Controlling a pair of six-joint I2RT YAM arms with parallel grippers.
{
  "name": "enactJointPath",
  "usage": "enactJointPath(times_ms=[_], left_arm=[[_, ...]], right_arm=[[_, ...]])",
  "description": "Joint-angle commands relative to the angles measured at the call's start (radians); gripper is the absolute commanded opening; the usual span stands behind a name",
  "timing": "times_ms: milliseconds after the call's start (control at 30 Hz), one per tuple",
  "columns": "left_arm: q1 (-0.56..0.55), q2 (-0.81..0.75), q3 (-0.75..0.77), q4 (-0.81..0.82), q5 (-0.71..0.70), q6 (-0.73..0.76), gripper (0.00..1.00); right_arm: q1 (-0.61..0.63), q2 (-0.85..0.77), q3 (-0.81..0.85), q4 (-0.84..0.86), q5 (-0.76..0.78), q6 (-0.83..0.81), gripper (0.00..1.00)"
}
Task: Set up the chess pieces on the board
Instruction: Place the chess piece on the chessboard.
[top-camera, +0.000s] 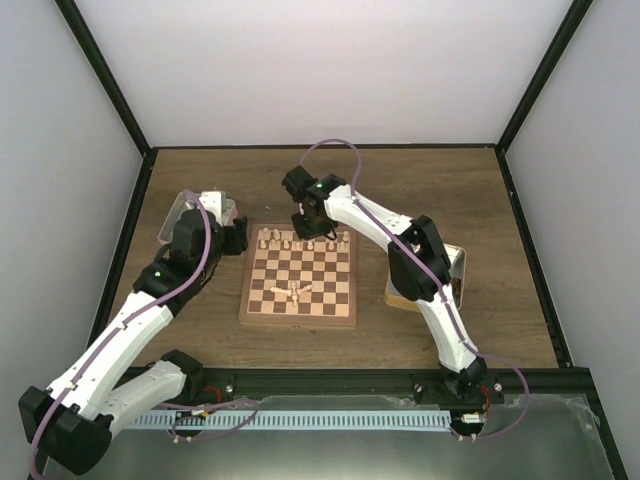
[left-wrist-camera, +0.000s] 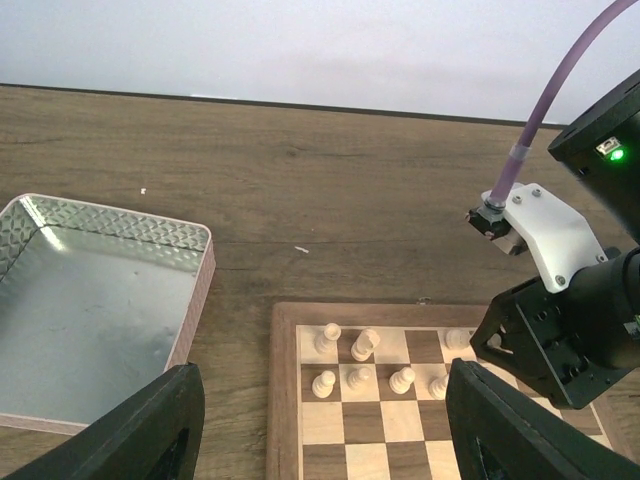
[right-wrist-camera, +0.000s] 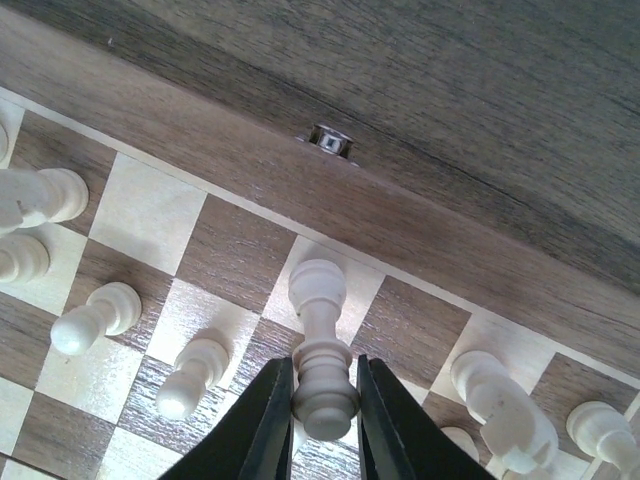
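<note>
The board (top-camera: 297, 320) lies mid-table, with cream chess pieces (top-camera: 300, 241) standing in its two far rows and a few lying loose near its middle (top-camera: 296, 292). My right gripper (right-wrist-camera: 322, 375) is shut on one tall cream piece (right-wrist-camera: 320, 335), gripping its upper part; its base meets a cream square in the far row, near the border (right-wrist-camera: 300, 190). In the top view the right gripper (top-camera: 305, 222) is over the board's far edge. My left gripper (left-wrist-camera: 320, 440) is open and empty above the board's far left corner (left-wrist-camera: 283, 400), by several standing pieces (left-wrist-camera: 362, 345).
A shallow metal tray (left-wrist-camera: 195, 290) sits left of the board, beside the left gripper (top-camera: 232, 238). Another tray (top-camera: 457, 262) lies right of the board, partly under the right arm. Black frame posts and pale walls enclose the table.
</note>
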Motion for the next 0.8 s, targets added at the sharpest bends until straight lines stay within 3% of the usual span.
enactJointPath(times_ms=[0, 433, 633, 767], left_arm=[[0.006, -0.011, -0.009, 0.010, -0.004, 0.011, 0.68], [0.005, -0.009, -0.013, 0.011, -0.002, 0.012, 0.68], [0.006, -0.008, -0.013, 0.012, -0.001, 0.012, 0.68], [0.006, -0.007, -0.013, 0.012, -0.001, 0.012, 0.68]], right_arm=[[-0.007, -0.015, 0.046, -0.028, -0.005, -0.006, 0.20], [-0.006, -0.013, 0.056, -0.013, -0.002, 0.008, 0.23], [-0.006, -0.026, 0.055, 0.044, 0.056, 0.054, 0.37], [-0.006, -0.024, 0.048, 0.089, 0.069, 0.076, 0.39]])
